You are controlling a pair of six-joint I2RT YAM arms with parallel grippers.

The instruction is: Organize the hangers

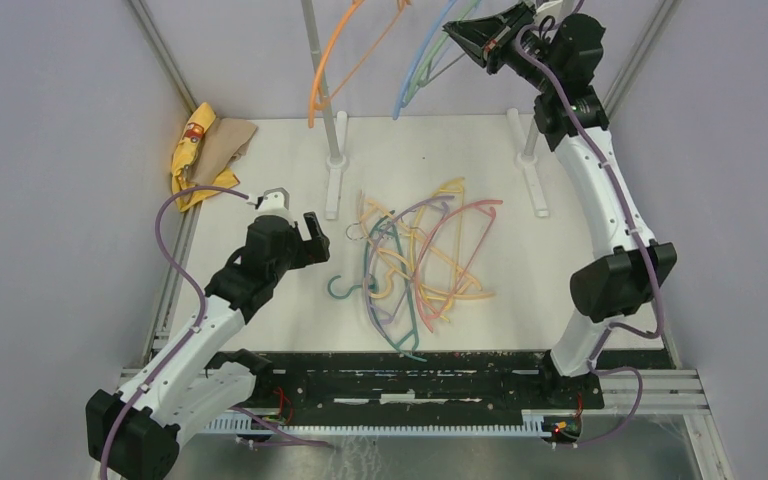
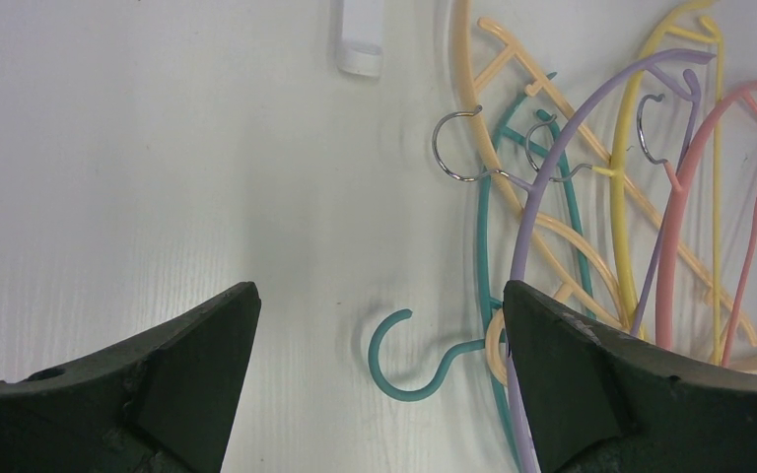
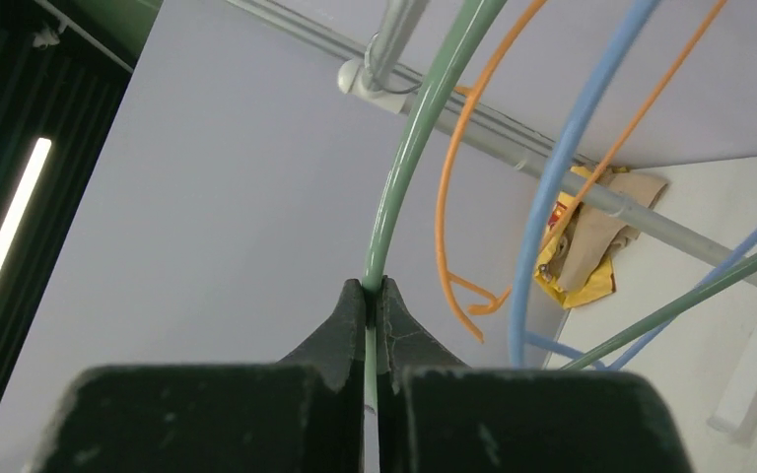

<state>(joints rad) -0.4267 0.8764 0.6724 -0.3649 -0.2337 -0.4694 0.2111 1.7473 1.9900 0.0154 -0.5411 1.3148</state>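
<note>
White table (image 1: 520, 320) fills the floor of a grey-walled cell. On the near left, the left arm reaches low and bent over it, and the left gripper (image 2: 377, 293) is wide open and holds nothing. The hook of a teal hanger (image 2: 373, 355) lies under the gap. Just beside it is the tangled pile of hangers (image 1: 430, 262). Far back on the right, the right arm stretches up high, and the right gripper (image 3: 375, 291) is clamped on a green hanger (image 3: 424, 128), near a blue hanger (image 3: 562, 158) and an orange hanger (image 3: 444, 187).
</note>
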